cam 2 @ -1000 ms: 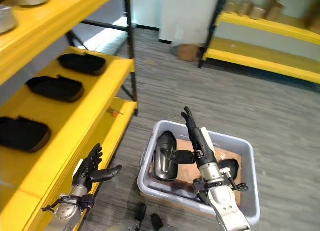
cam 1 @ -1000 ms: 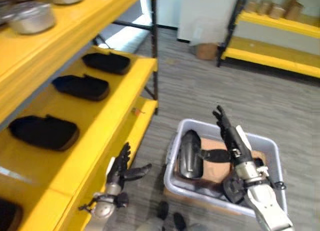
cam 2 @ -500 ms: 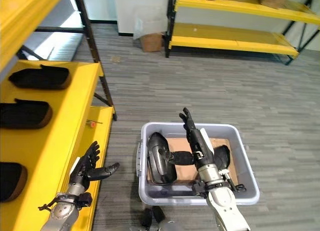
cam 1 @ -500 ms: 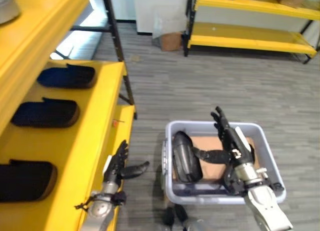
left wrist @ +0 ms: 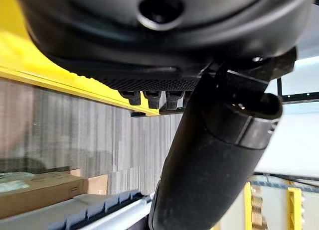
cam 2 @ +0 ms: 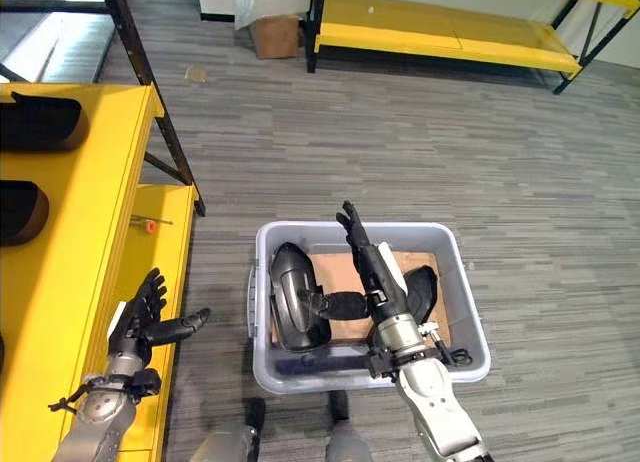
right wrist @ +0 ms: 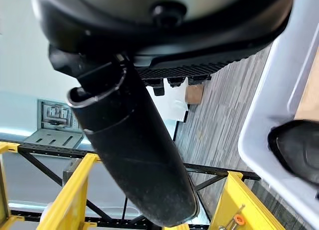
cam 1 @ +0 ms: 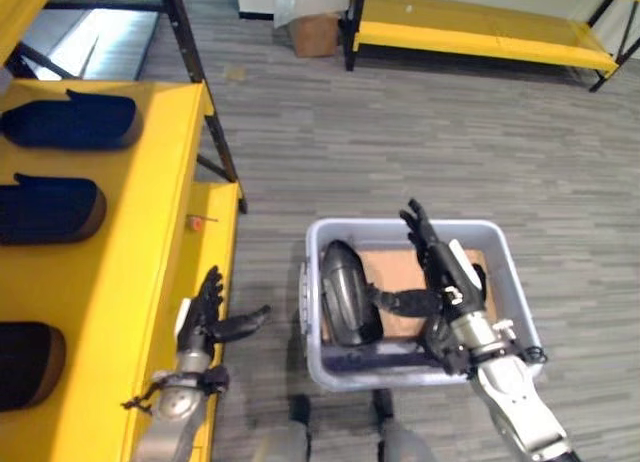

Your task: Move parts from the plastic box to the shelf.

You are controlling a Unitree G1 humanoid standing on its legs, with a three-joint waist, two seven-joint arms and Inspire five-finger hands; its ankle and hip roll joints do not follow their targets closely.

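Right hand (cam 2: 375, 282) open over plastic box (cam 2: 455, 282); prob. touching nothing.

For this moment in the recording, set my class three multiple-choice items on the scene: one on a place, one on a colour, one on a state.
1. Where is the right hand?
A. Over the plastic box
B. On the shelf
C. Flat on the floor

2. What colour is the shelf?
A. Blue
B. Yellow
C. White

3. How are the left hand's fingers?
A. Curled round a black part
B. Pinching the box rim
C. Straight, holding nothing

Answers:
1 A: its straight fingers reach over the box, above the black parts lying in it.
2 B: its boards are yellow, with more black parts on them.
3 C: the hand is open beside the shelf's edge.
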